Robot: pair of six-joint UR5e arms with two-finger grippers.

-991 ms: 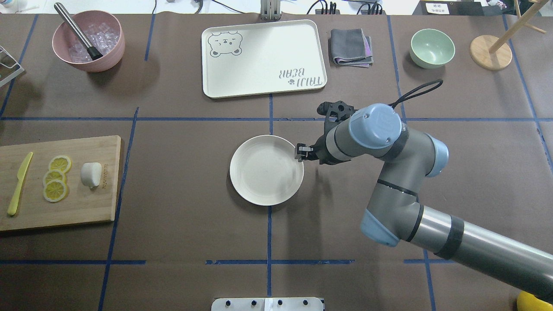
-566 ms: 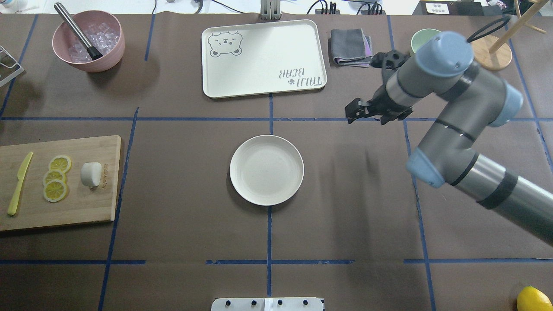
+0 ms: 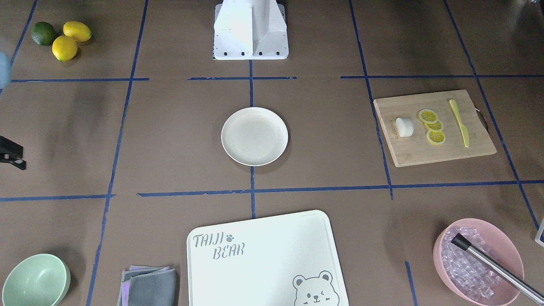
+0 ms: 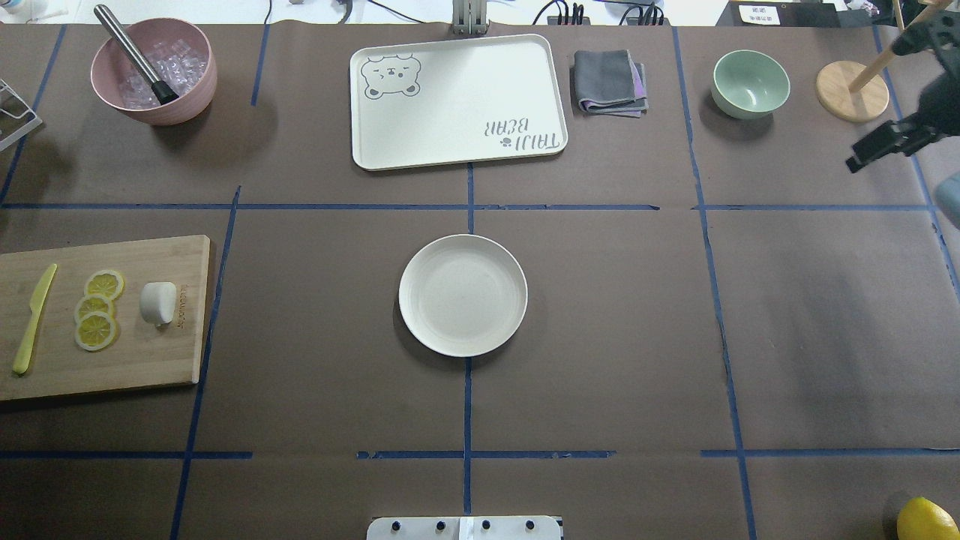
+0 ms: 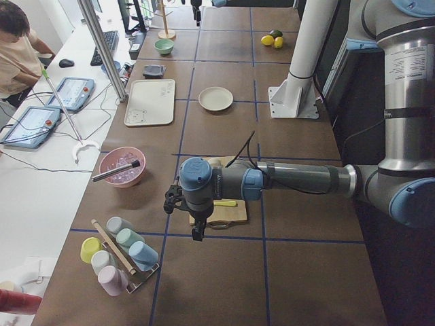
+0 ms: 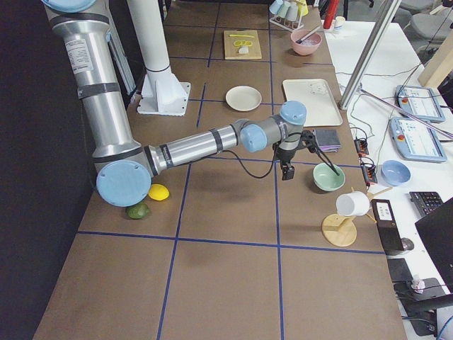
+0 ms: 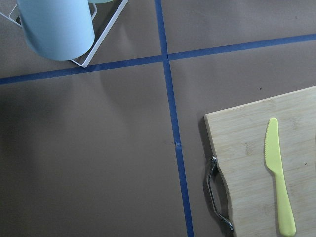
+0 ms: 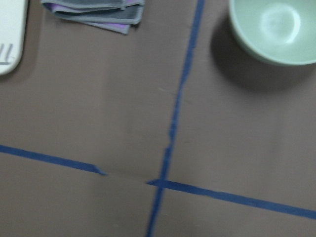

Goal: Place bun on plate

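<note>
The bun (image 4: 158,303) lay beside lemon slices (image 4: 95,308), far left — a misaimed pinch might snag one; the finger gaps of the left gripper (image 5: 198,232) and right gripper (image 4: 862,157) were unreadable.

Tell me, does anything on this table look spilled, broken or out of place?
Nothing stands out. The plate lies flat and empty at the centre, the bun rests on the cutting board beside the lemon slices, and the pink bowl of ice stands upright.

I see the bench (image 4: 600,337) covered in matt brown paper crossed by blue tape (image 4: 570,207). The board (image 4: 150,352) is pale grained wood with a shiny metal handle (image 7: 217,197); its knife (image 7: 277,173) looks like yellow plastic. The plate (image 4: 463,295) is matt cream, the bun (image 4: 158,303) smooth, the cloth (image 4: 609,81) soft grey fabric.
</note>
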